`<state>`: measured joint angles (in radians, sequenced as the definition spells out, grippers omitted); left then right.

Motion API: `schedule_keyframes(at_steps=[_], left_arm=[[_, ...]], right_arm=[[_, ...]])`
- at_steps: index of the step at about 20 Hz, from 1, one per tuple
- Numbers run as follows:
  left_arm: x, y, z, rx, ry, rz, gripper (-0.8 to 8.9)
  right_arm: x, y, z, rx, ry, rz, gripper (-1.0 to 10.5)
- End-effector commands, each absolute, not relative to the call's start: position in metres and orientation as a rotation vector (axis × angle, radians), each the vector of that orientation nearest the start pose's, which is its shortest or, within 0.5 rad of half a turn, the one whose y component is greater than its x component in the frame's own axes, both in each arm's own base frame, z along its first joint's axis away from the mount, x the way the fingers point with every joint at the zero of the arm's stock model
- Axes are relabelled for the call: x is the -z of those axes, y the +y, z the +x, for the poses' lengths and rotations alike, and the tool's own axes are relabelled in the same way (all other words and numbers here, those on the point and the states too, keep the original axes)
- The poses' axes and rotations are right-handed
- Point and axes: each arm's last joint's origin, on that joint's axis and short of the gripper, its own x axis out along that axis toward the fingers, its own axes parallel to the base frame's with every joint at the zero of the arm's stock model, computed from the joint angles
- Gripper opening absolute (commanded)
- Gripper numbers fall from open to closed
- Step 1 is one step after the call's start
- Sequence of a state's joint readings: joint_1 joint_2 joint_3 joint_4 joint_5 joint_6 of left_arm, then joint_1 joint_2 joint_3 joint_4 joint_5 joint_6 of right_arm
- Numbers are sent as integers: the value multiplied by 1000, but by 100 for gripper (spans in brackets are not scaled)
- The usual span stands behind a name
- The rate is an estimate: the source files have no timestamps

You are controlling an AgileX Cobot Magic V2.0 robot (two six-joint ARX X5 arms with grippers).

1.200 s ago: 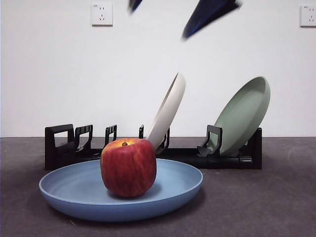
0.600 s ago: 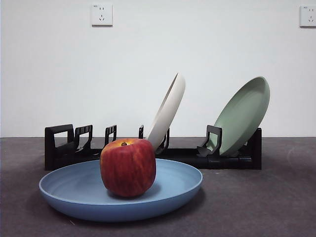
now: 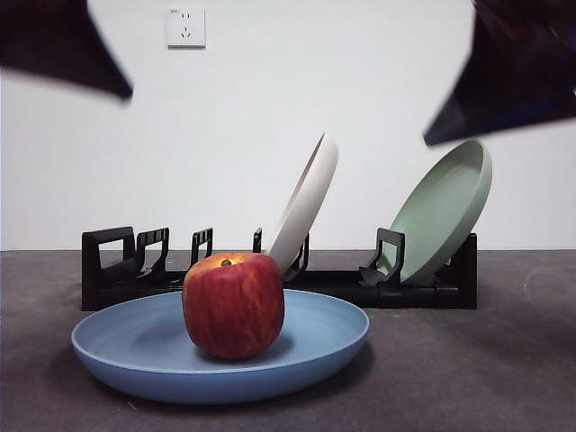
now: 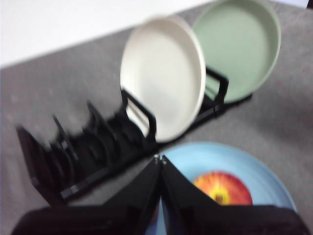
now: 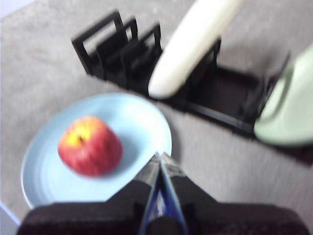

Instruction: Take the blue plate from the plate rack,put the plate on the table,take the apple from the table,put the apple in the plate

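Left end effector (image 4: pixel 160 159): up high over the near left, jaws pressed together, nothing between them; in the front view it's a dark blurred wedge (image 3: pixel 63 45) at the top left corner.
Rack (image 3: pixel 117 265): long and black, running left to right across the far side of the tabletop (image 3: pixel 504 360), its left slots standing open.
Blue plate (image 3: pixel 135 355): flat on the tabletop, near and left of centre, just in front of the rack.
Apple (image 3: pixel 233 304): sitting in the blue plate, about at the plate's middle, stem up with the yellow patch around it; no end effector is touching it.
White plate (image 3: pixel 306 207): propped in the rack's middle, leaning to the right at the top, behind the apple.
Green plate (image 3: pixel 441 211): at the rack's right end, tilted the same way, well apart from the blue plate.
Right end effector (image 5: pixel 160 159): high over the near right, jaws closed tight and empty; it's the big dark shape (image 3: pixel 513 72) at the top right of the front view, above the green plate.
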<state>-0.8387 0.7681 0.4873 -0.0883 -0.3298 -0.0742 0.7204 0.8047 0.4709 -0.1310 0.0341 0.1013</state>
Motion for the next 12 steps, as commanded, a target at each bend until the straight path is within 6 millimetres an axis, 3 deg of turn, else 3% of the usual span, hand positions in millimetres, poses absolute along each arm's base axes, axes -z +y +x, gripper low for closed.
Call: schedule_keyframes(at_steps=[1, 12], left_arm=[[-222, -120, 120, 485, 324, 85, -9], [-216, -118, 119, 472, 365, 117, -2]], right_arm=[[-216, 110, 127, -641, 489, -64, -9], [-215, 109, 126, -643, 506, -69, 0]])
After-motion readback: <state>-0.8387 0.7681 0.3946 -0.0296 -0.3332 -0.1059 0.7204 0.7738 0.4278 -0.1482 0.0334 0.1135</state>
